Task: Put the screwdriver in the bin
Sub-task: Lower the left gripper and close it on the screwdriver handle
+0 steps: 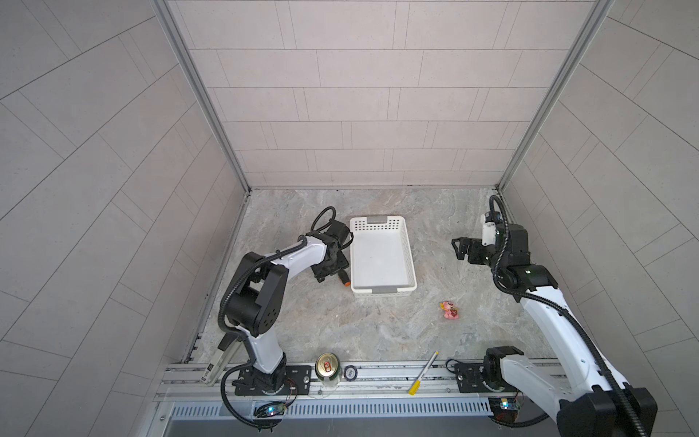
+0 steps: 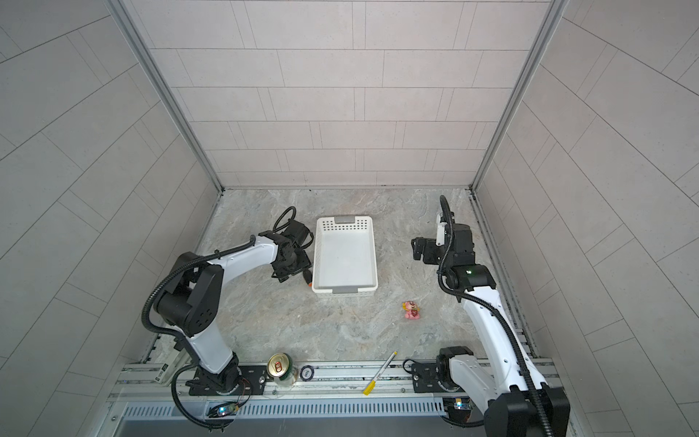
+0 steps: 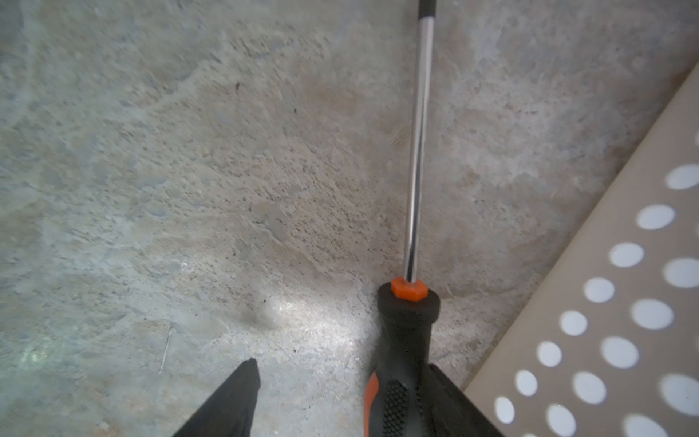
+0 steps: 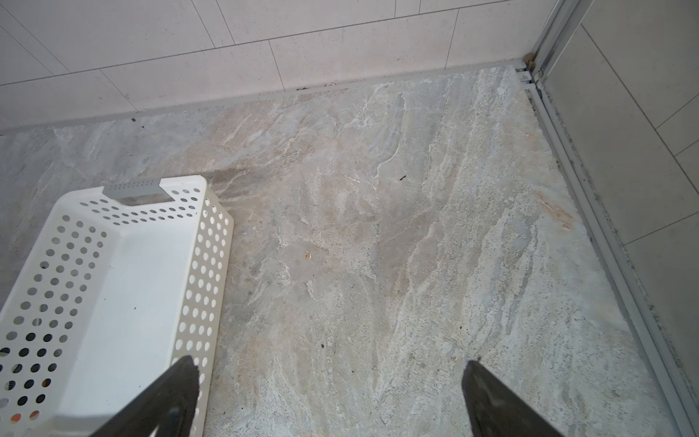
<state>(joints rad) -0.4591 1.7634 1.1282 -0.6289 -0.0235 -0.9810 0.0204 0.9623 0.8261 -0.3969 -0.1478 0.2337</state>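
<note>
Along the lower edge of both top views runs a metal rail (image 1: 378,372), and on it stand a drink can (image 1: 327,367) with a small dark disc (image 1: 350,372) just beside it, and a silver pen (image 1: 423,372) with a yellow cap lying slantwise to the right of them. Higher up, right of centre, a small pink toy (image 1: 449,311) sits on the stone tabletop (image 1: 340,329).

At mid-frame the white bin (image 1: 382,259) lies with nothing in it. The screwdriver (image 1: 342,275) lies on the tabletop just beside the bin's left wall — only its orange butt end shows past the left gripper (image 1: 328,271) in the top views. In the left wrist view one finger (image 3: 450,401) lies against the black handle (image 3: 406,340), the other (image 3: 238,401) stands off it; the jaws are apart, not yet clamped. The shaft points away toward the frame's top edge.

The right gripper (image 1: 458,248), at mid-right, hangs above bare stone with its jaws spread wide, well apart from the bin.
</note>
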